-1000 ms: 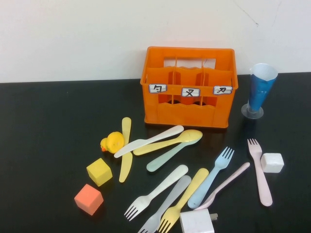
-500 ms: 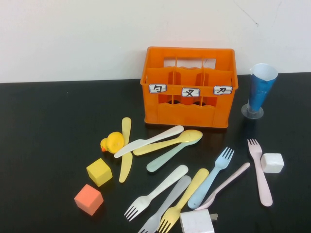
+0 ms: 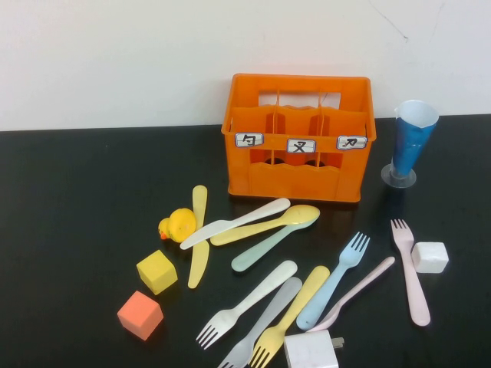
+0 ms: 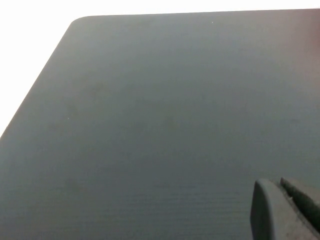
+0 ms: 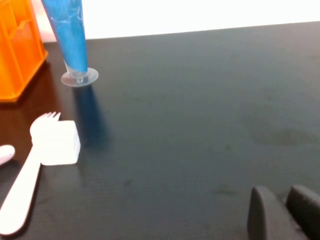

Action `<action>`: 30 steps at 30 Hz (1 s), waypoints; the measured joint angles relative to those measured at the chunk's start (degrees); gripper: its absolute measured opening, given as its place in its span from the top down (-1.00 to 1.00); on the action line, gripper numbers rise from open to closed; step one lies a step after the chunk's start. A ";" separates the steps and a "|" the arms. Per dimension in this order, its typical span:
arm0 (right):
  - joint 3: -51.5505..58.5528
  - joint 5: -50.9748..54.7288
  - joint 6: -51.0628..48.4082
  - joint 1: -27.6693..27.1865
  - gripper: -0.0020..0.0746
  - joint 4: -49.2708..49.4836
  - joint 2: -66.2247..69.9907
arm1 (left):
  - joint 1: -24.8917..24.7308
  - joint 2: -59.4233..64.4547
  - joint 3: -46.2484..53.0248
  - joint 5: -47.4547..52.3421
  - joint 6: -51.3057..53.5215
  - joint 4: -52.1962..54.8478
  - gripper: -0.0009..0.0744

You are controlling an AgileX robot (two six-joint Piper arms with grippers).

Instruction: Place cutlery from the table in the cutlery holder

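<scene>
— Ten pieces of cutlery, if I count right, all lying on the black table (image 3: 69, 230) in front of the orange crate (image 3: 298, 138), none in it.

— Which ones?

— Nearest the crate, a white knife (image 3: 235, 222) lies alongside a yellow spoon (image 3: 266, 225), with a mint spoon (image 3: 262, 248) just under them. A pale yellow knife (image 3: 199, 235) runs beside the duck toy (image 3: 178, 225). Lower down, fanned side by side: a white fork (image 3: 246, 303), a grey piece (image 3: 261, 322), a yellow fork (image 3: 290, 316), a blue fork (image 3: 333, 281) and a pale pink handle (image 3: 354, 292).

— And off to the right?

— A pink fork (image 3: 409, 270), its tines near a white cube (image 3: 430, 257). A blue cone cup (image 3: 411, 143) stands just right of the crate.

— The grippers?

— Neither shows from above. The left gripper (image 4: 287, 207) hangs over bare table; the right gripper (image 5: 285, 212) is over the table well right of the pink fork. Only the finger ends show, the left closed; the right, open or closed, I cannot tell.

— Anything else?

— A yellow cube (image 3: 156, 271), an orange cube (image 3: 140, 314), and a white block (image 3: 311, 349) at the near edge.
</scene>
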 joint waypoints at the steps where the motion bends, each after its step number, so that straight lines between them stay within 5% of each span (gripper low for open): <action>1: 0.00 -0.32 0.00 0.00 0.73 0.00 0.00 | 0.00 0.00 0.00 0.00 0.00 0.00 0.98; 21: 0.00 -10.52 0.00 0.00 0.73 0.00 0.00 | 0.00 0.00 0.34 -4.82 0.10 0.00 0.98; 30: 0.00 -30.09 0.00 0.00 0.73 0.00 0.00 | 0.00 0.00 0.34 -34.99 0.10 0.00 0.98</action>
